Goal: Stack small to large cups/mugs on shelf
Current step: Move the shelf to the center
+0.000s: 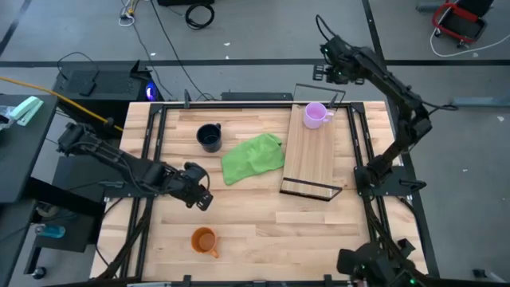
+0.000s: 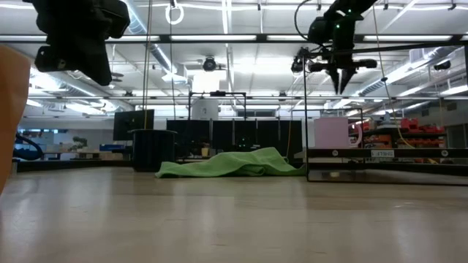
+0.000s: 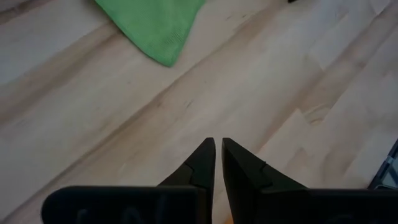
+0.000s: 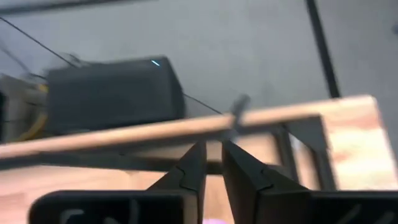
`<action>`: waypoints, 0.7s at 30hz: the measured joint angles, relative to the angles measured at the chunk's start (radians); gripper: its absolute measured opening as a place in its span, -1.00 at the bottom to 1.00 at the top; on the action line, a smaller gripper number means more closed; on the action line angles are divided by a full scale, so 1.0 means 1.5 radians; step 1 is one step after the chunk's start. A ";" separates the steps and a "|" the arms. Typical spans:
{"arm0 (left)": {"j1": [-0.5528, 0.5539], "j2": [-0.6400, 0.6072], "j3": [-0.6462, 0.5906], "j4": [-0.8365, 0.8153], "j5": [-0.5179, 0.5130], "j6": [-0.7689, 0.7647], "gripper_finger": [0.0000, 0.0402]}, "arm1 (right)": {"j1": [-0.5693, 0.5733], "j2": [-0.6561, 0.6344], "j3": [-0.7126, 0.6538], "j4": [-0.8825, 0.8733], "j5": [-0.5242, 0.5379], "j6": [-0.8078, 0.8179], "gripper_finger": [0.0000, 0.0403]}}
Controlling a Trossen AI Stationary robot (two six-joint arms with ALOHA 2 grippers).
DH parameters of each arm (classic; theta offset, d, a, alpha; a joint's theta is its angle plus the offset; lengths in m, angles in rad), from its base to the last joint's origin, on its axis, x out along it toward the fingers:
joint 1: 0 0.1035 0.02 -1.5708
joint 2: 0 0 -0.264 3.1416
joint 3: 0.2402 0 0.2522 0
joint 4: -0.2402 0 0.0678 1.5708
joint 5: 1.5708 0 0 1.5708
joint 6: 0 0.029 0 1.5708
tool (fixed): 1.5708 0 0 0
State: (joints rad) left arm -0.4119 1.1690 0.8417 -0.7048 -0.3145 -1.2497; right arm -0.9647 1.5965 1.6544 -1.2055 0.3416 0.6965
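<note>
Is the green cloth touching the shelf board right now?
Touching. In the high view the green cloth has its right edge meeting the left side of the shelf with no tabletop showing between them.

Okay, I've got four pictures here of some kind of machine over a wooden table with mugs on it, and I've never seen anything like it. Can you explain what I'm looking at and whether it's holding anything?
This is a robot with two dark jointed arms, each ending in a two-finger gripper. One picture looks straight down on the table, one looks level across the tabletop, and two come from cameras on the arms' wrists.

On the table lie a green cloth, a dark mug and an orange mug. A pale purple mug already stands on the shelf, a light wooden board with a wire frame.

The left gripper hangs above bare table between the cloth and the orange mug. The right gripper is raised near the table's far edge, beyond the purple mug. Both are closed and hold nothing.
</note>
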 joint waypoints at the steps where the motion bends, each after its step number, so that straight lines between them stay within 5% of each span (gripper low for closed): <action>1: 0.005 0.000 0.000 0.001 0.000 0.005 -0.81 | -0.007 0.005 0.010 -0.023 0.000 0.001 -0.78; 6: 0.026 0.000 0.000 0.018 0.001 0.041 -0.80 | -0.035 0.010 0.022 -0.077 0.000 0.018 -0.97; 21: 0.037 0.000 0.000 0.053 0.003 0.085 -0.80 | -0.039 0.040 0.021 -0.168 0.037 0.097 -0.99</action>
State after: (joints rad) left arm -0.3561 1.1687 0.8421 -0.6258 -0.3107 -1.1226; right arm -1.0236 1.6559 1.6863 -1.4573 0.3973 0.8419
